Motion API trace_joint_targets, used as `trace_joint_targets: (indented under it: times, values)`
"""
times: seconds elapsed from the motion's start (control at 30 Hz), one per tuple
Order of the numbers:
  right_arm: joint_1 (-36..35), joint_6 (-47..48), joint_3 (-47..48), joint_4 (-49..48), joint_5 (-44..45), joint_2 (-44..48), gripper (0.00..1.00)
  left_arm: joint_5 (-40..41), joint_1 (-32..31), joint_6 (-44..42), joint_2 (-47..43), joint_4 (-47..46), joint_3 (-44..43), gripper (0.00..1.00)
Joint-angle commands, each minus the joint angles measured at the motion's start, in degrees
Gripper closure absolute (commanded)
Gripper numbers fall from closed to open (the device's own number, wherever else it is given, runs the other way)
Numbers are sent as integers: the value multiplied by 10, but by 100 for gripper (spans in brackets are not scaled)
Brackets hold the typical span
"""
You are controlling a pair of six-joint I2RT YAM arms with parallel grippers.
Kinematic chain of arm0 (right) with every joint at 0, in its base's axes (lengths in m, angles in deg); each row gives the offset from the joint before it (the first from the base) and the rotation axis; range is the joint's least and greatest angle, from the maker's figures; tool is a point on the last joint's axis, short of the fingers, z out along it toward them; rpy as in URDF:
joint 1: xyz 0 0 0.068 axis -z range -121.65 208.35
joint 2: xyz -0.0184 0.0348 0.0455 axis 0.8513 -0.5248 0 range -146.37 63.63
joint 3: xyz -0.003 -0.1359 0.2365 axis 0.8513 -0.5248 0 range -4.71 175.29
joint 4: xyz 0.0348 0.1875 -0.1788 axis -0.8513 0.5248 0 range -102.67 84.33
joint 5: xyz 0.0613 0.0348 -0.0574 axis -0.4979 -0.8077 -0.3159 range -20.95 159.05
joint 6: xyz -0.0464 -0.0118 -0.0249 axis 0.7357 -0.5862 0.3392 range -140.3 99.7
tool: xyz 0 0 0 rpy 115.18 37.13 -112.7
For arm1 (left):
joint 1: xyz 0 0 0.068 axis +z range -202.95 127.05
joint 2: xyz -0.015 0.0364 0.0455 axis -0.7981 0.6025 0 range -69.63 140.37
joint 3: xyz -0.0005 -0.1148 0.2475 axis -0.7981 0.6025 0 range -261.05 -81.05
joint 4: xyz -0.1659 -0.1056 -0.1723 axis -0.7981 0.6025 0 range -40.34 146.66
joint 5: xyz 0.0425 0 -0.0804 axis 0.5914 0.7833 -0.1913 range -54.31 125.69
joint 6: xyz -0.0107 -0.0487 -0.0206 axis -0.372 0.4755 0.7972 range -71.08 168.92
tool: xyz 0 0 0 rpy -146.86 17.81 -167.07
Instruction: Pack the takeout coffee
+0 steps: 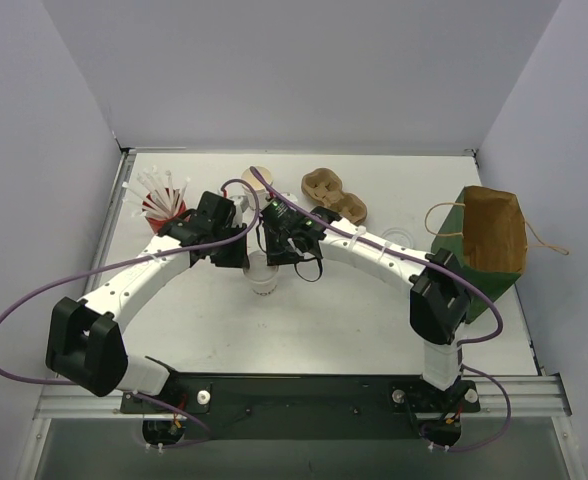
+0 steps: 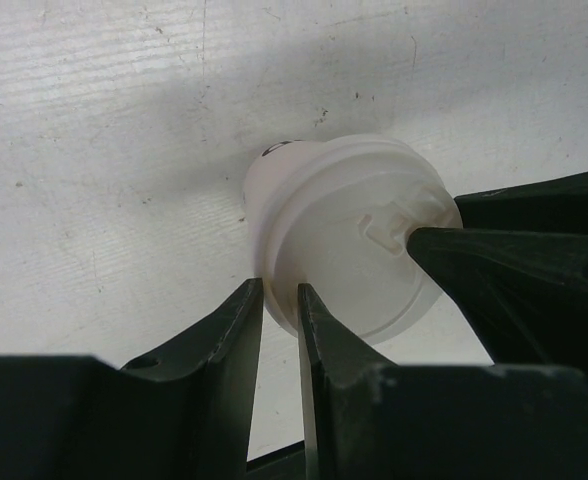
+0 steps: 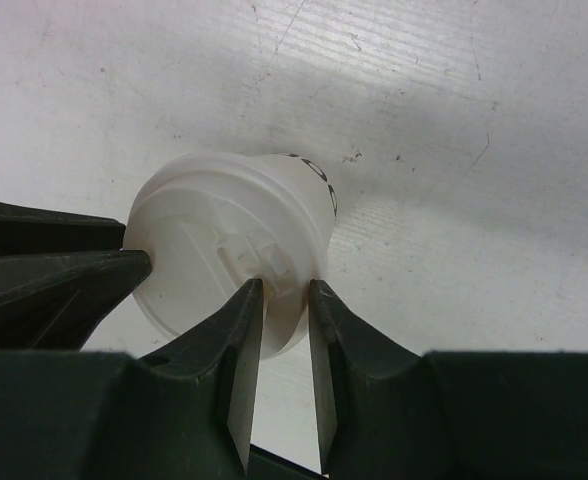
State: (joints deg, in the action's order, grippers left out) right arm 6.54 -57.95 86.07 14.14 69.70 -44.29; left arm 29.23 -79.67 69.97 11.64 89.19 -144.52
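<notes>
takeout coffee [image 1: 264, 279] upright, axis vertical, lid [image 2: 359, 245] up, left hand [image 2: 279, 290], right hand [image 3: 284, 286] both pinching its rim

the table [image 1: 374, 310] is white, scuffed with fine dark scratches and specks. near its middle the takeout coffee [image 1: 264, 278] is white all over, cup and lid alike, with a small dark print on the cup's side. at the far left corner a red cup [image 1: 160, 210] holds white straws [image 1: 154, 185]. along the far edge a white cup [image 1: 257, 180] shows a tan inside, and a cup carrier [image 1: 334, 195] is plain tan-brown. by the right edge the paper bag [image 1: 489, 240] is green and brown. the left arm [image 1: 134, 285] and right arm [image 1: 374, 255] are white with black joints and purple cables [image 1: 4, 320]. the left gripper [image 2: 279, 300] and right gripper [image 3: 284, 290] are black.
</notes>
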Motion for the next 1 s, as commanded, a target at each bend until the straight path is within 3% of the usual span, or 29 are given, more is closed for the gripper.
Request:
trace_joint_targets:
  times: [0.0,0.3,0.5,0.97]
  values:
    - [-7,-9,-24,13,4,-25,79,9,-2,-4,-1,-11,23,70]
    - [-6,-7,-16,15,14,0,77,8,-2,-15,3,11,-17,70]
    - [-5,0,6,26,21,12,67,15,-2,-32,6,36,-56,64]
    - [-2,8,34,42,33,39,64,8,-1,-30,-6,49,-83,64]
